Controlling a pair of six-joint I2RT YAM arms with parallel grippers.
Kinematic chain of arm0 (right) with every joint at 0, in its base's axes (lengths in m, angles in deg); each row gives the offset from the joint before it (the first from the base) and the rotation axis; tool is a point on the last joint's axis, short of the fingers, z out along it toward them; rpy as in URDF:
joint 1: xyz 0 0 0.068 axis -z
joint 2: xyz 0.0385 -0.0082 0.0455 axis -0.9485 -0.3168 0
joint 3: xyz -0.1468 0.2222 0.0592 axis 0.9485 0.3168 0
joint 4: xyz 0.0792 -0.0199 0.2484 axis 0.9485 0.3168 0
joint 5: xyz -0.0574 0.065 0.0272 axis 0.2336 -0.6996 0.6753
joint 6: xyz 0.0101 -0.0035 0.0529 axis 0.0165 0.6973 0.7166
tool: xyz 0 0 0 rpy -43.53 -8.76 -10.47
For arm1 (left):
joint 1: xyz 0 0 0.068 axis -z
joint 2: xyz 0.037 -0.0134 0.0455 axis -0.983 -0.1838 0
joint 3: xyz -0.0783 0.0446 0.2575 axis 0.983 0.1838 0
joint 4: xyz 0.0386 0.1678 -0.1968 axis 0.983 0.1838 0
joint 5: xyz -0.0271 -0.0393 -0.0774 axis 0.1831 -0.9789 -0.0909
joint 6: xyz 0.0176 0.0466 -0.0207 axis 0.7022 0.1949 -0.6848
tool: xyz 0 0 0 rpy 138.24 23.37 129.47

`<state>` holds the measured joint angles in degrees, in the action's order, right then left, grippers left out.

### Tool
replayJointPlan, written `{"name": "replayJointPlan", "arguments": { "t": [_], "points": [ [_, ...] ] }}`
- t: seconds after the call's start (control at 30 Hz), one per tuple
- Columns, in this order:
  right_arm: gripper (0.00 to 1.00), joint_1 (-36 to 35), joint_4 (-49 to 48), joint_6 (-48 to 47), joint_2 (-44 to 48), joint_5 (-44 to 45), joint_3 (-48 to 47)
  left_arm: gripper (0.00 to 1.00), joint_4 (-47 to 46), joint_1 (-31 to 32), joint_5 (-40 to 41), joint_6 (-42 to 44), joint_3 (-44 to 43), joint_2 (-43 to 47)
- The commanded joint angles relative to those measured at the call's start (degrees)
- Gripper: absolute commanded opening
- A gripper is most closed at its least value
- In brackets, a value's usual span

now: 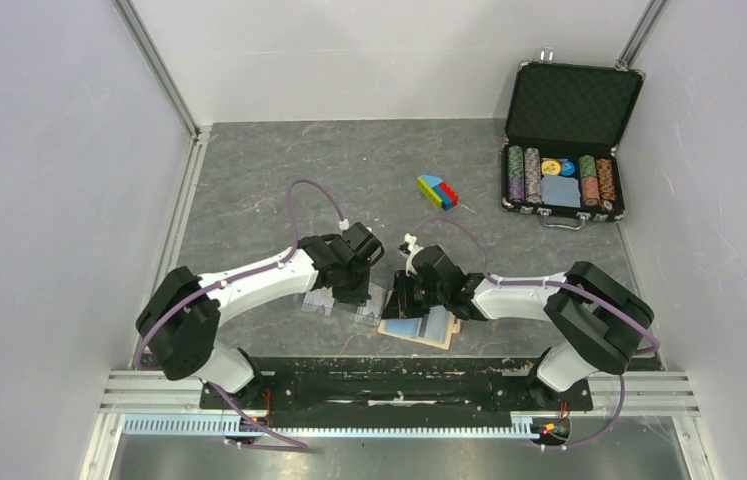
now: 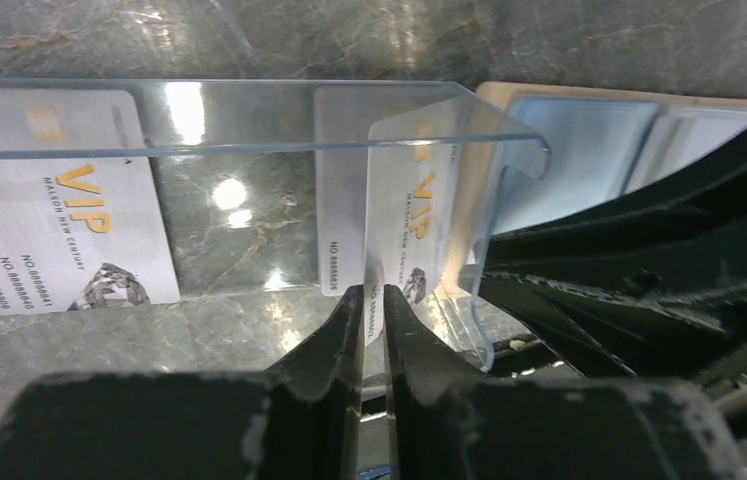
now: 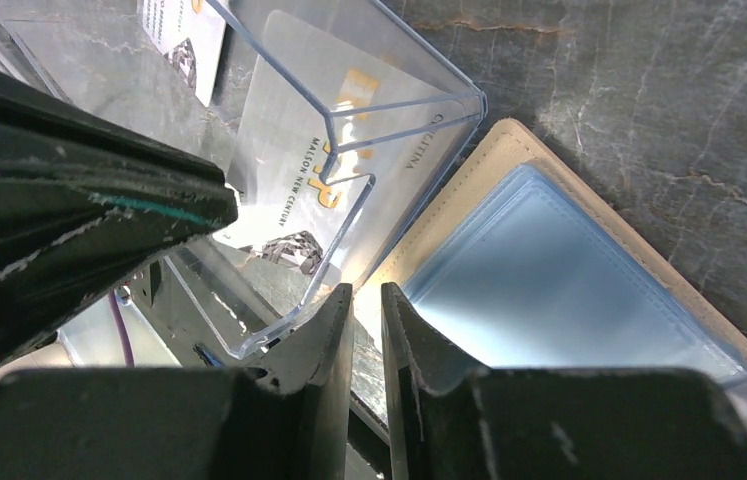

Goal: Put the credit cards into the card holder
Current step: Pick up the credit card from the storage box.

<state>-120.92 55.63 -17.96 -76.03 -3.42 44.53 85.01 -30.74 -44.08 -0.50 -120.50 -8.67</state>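
So one credit card (image 2: 409,220) is standing on edge, pinched by its lower corner in the left gripper (image 2: 371,295), whose jaws are clamped nearly flat together on it. It's pale silvery plastic with "VIP" in gold, "MAISON NEW CENTURY" in small print under that, and a little diamond graphic near the bottom. The other credit card (image 2: 59,215) has the same print and lies flat on the surface (image 2: 249,40) off to the left, with rows starting "NO.8888" along one end (last digits too fuzzy for me). Both are seen through a clear bent plastic stand (image 2: 249,115), glossy and throwing reflections, and the held card sits at its right end. Just beside that end is the card holder (image 3: 489,165), lying open near the front edge between the two arms: tan leathery border with stitching, and shiny light-blue see-through pocket panels inside. The right gripper (image 3: 367,295) is right at its left edge, jaws drawn to a thin slit; can't tell if anything's caught in there. The surface is grey marble-look with rusty veins. Way back right there's an open black poker chip case (image 1: 564,150), and some coloured blocks (image 1: 437,192) mid-surface.
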Motion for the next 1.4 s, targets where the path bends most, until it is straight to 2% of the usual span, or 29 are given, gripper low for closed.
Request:
{"name": "replayJointPlan", "arguments": {
  "t": [0.0, 0.13, 0.33, 0.67, 0.97, 1.17, 1.3, 1.37],
  "points": [
    [0.19, -0.4, -2.6, -0.6, 0.0, -0.2, -0.1, 0.20, -6.4, 0.7, -5.0, -0.9, -1.0, 2.1],
    [0.19, -0.4, -2.4, -0.7, 0.1, 0.0, -0.1, 0.21, -8.0, 0.7, -6.9, -1.0, -0.2, 0.8],
    [0.18, -0.4, -1.9, -0.9, 0.3, 0.1, -0.2, 0.17, -12.7, 0.7, -9.7, -2.3, 2.7, 2.4],
    [0.18, -0.4, -1.7, -1.2, 0.3, 0.3, -0.4, 0.15, -11.9, 0.7, -10.3, -1.6, 2.3, 3.2],
    [0.18, -0.4, -1.4, -1.5, 0.3, 0.2, -0.5, 0.20, -9.2, 0.7, -7.5, -0.2, 1.9, -2.1],
    [0.18, -0.4, -0.4, -2.1, 0.6, 0.5, -0.9, 0.03, -8.4, 0.8, -6.1, 0.0, 1.5, -1.0],
    [0.20, -0.3, 1.6, -3.2, 3.1, 1.5, -2.0, 0.02, -4.8, 0.8, -2.9, 0.5, 0.0, 3.1],
    [0.24, -0.3, 2.8, -4.0, 5.6, 2.6, -2.6, 0.02, -2.9, 0.8, -0.5, 0.6, -0.9, 6.1]
  ]
}}
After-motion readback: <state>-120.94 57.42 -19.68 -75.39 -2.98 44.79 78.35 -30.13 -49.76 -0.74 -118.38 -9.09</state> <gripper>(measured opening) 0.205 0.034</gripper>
